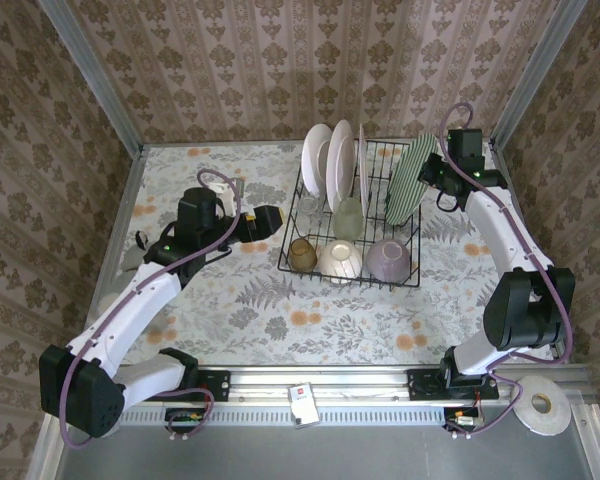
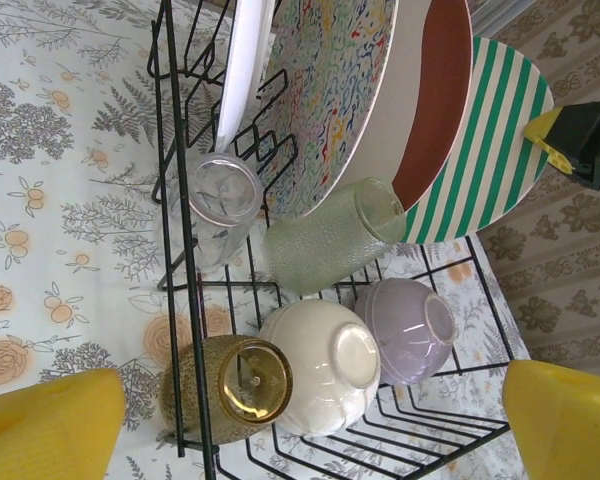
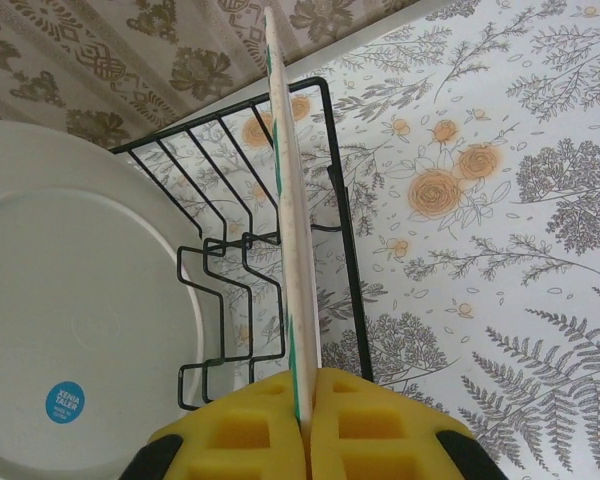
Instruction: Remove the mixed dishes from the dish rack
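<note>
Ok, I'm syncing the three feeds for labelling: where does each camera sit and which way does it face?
Top external: above and behind the arm bases, looking down at the black wire dish rack and both white arms.
Left wrist: on the left arm, facing the rack from its left; yellow pads of the open left end effector frame it.
Right wrist: on the right arm, looking along the green-striped round plate that the right end effector is shut on.
Shared: all three show that plate and the rack.

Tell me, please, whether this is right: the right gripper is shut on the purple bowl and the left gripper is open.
Not the bowl: the right wrist view shows the right gripper shut on the striped plate; the left gripper is open.
</note>
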### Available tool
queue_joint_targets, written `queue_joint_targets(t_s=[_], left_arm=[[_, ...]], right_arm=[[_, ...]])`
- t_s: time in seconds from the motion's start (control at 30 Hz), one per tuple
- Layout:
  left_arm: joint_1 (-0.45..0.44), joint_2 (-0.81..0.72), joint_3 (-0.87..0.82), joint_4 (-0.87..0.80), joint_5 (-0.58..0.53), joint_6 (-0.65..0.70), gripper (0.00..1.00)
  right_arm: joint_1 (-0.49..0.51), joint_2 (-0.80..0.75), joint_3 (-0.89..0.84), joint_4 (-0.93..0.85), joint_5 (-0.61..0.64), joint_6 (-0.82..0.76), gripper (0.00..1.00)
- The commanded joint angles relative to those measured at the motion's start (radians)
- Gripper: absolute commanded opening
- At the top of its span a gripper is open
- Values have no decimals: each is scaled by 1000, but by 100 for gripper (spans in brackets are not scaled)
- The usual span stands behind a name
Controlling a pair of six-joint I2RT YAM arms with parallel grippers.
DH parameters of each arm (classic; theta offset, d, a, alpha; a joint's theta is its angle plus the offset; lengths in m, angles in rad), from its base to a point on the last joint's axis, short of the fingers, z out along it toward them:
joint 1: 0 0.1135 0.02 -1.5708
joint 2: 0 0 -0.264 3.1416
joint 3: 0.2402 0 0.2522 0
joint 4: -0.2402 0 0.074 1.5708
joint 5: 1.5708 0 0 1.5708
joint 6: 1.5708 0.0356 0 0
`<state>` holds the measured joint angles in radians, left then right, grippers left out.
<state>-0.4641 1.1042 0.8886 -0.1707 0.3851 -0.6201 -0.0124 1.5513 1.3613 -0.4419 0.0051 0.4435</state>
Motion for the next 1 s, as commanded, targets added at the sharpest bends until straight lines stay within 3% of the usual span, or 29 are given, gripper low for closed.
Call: queue_joint_targets(t_s=[0.0, 0.17, 0.63, 0.8, 0.97], left_arm=[[1, -18, -17, 35, 18, -27, 100], [1, -24, -23, 62, 20, -26, 100], [1, 13, -27, 241, 218, -66, 99], [1, 65, -16, 351, 332, -123, 97], [51, 153, -39, 623, 434, -290, 95]], right_arm=[[9, -30, 22, 45, 29, 18, 0], [20, -102, 20, 33, 113, 18, 0], [20, -300, 45, -7, 211, 15, 0], [20, -401, 44, -10, 108, 56, 0], [19, -491, 48, -11, -101, 129, 0]])
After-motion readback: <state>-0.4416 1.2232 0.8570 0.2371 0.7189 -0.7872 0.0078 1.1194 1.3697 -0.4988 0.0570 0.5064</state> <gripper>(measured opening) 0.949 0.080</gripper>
